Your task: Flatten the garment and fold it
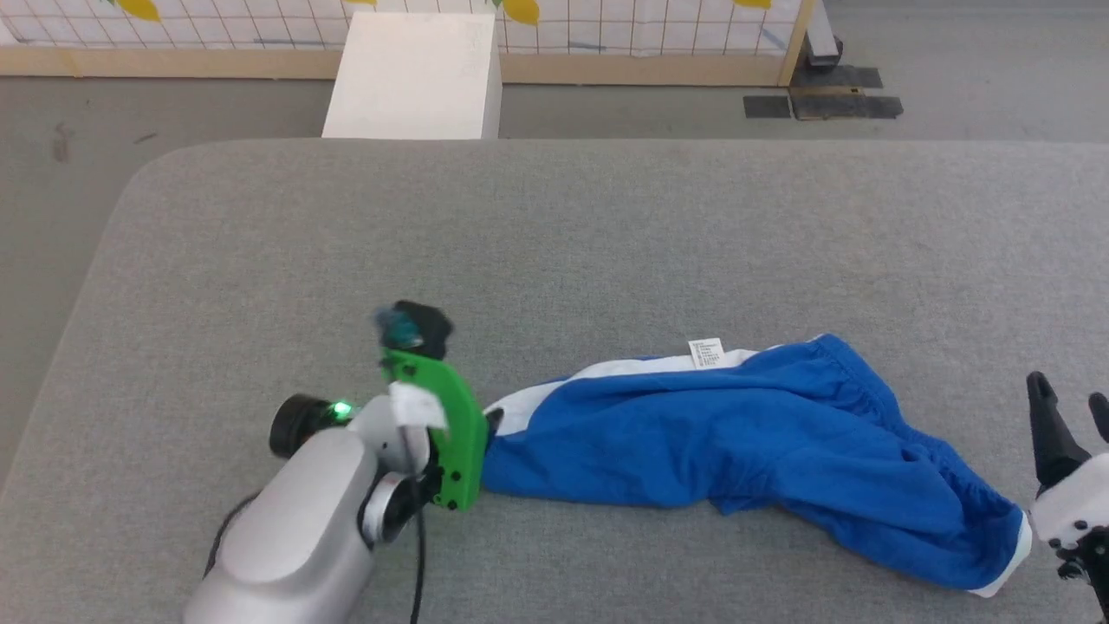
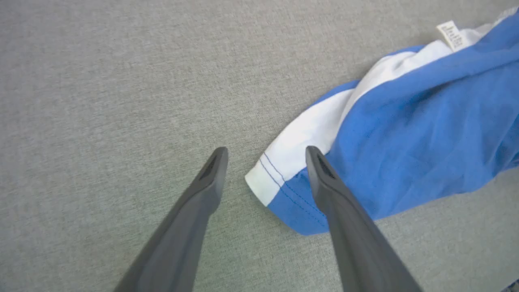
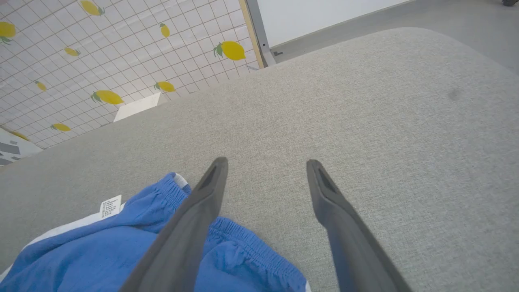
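Note:
The garment (image 1: 745,442) is a pair of bright blue shorts, lying crumpled and stretched left to right on the grey padded table (image 1: 554,243). Its white label (image 1: 706,352) shows on the far edge. My left gripper (image 2: 266,149) points down at the garment's left end and is open. The white-trimmed hem corner (image 2: 279,162) lies between its fingers, and nothing is gripped. In the head view the green wrist mount (image 1: 446,425) covers those fingers. My right gripper (image 1: 1070,412) stands open just right of the gathered waistband (image 3: 251,243) and holds nothing.
Beyond the table's far edge stand a white box (image 1: 416,78) and a tiled panel with lemon prints (image 1: 650,26). The table's far left corner (image 1: 147,182) is rounded. Bare grey table spreads behind and to the left of the garment.

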Controlling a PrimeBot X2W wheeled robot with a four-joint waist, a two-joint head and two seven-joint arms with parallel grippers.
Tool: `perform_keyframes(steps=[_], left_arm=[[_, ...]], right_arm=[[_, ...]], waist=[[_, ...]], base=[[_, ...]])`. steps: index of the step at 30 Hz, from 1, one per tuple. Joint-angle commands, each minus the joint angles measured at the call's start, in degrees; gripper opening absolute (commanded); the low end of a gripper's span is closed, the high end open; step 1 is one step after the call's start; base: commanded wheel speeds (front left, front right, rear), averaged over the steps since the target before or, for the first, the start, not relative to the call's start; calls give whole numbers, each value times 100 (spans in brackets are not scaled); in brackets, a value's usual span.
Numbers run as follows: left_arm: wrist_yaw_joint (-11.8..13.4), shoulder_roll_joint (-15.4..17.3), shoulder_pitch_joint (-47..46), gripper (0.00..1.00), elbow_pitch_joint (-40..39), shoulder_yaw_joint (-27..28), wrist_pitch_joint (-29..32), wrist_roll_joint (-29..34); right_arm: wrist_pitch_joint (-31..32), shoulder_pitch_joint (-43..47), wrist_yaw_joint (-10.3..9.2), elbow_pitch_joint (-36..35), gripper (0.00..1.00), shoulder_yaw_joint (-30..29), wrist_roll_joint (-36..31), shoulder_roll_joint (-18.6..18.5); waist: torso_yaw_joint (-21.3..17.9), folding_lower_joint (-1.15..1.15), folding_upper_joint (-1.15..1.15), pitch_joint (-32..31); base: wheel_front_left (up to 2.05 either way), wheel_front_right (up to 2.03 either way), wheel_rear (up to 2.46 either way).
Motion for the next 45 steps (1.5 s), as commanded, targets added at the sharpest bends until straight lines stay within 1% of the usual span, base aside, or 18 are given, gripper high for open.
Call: perform_keyframes(steps=[1,2,4,6,10,11,12,16,21,24,25,27,28,32,33,37,41,45], left_arm=[[28,8,-185,100,71,-127,356,74],[17,27,-279,100,120,-229,658,98],[-48,72,-414,100,160,-403,1071,153],[-31,147,-529,100,188,-523,1247,296],[-58,169,-534,100,260,-617,1409,303],[-57,170,-518,78,271,-627,1431,293],[-67,158,-484,0,277,-615,1460,234],[-103,147,-389,0,186,-537,1507,32],[-48,127,-304,0,-112,-351,1281,-139],[19,133,-211,0,-414,-179,1054,-249],[103,177,-66,0,-762,-45,866,-312],[152,222,67,0,-1018,11,788,-345],[216,272,257,0,-1381,43,729,-378],[250,285,383,0,-1687,22,715,-402],[250,277,393,0,-1737,14,709,-407],[241,269,370,0,-1829,-5,689,-405],[235,264,312,0,-1895,6,639,-396],[241,266,282,0,-1953,2,616,-385]], right_arm=[[-11,-112,-8,0,100,57,4,0],[-22,-128,-8,16,100,100,12,0],[-44,-134,-8,43,100,131,8,0],[-78,-144,-8,59,100,114,10,0],[-145,-142,-8,110,100,97,33,0],[-158,-139,-8,121,100,96,37,0],[-174,-139,-8,132,100,92,32,0],[-214,-146,-8,179,100,86,33,0],[-207,-189,-8,229,100,138,-25,0],[-139,-258,-8,217,100,239,-99,0],[-13,-452,-8,174,100,412,-228,0],[142,-672,-8,156,100,604,-353,0],[465,-1113,-8,198,100,965,-614,-7],[1018,-1684,-8,420,100,1507,-844,-109],[1219,-1816,-8,518,100,1683,-925,-192],[1963,-2179,-8,839,100,2033,-1192,-387],[2646,-2312,-8,996,100,2151,-1443,-454],[3141,-2255,-8,1008,100,2373,-1375,-499]], waist=[[-80,0,0,90],[-118,0,0,127],[-172,0,0,195],[-219,0,0,290],[-295,0,0,420],[-303,0,0,438],[-310,0,0,460],[-292,0,0,488],[-192,0,0,431],[-134,0,0,397],[-84,0,0,414],[-54,0,0,466],[19,0,0,598],[129,0,0,820],[162,0,0,872],[251,0,0,1042],[299,0,0,1126],[305,0,0,1155]], base=[[0,0,0],[0,0,0],[0,0,0],[0,0,0],[0,0,0],[0,0,0],[0,0,0],[0,0,0],[0,0,0],[0,0,0],[0,0,0],[0,0,0],[0,0,0],[0,0,0],[0,0,0],[0,0,0],[0,0,0],[0,0,0]])
